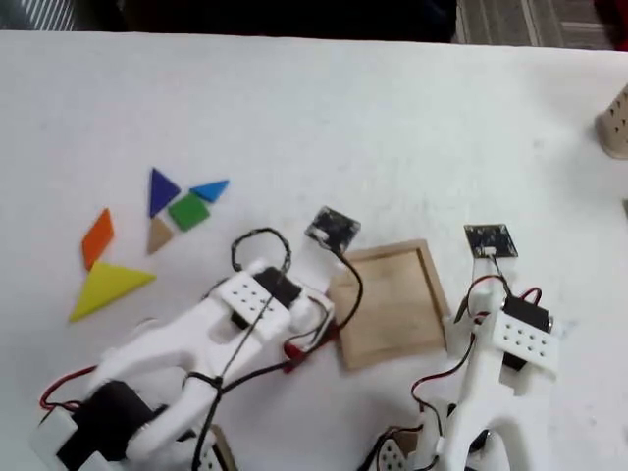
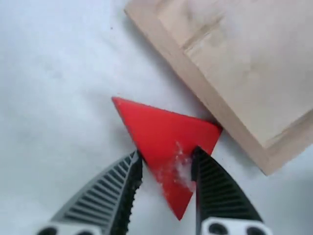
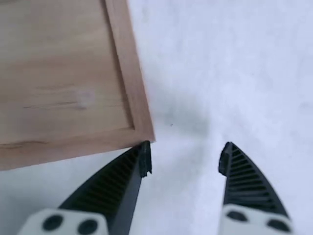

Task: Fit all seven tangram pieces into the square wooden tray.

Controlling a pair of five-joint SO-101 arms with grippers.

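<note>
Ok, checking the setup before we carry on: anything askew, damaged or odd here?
The wooden tray sits skewed relative to the table. The red triangle held by the left gripper bears a whitish smear, possibly glare. Nothing else stands out.

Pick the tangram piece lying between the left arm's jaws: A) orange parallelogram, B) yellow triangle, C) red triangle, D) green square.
C: the left wrist view shows the red triangle between the jaws of the left gripper, beside the wooden tray.

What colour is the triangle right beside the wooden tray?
The triangle is red; clearest in the left wrist view.
</note>
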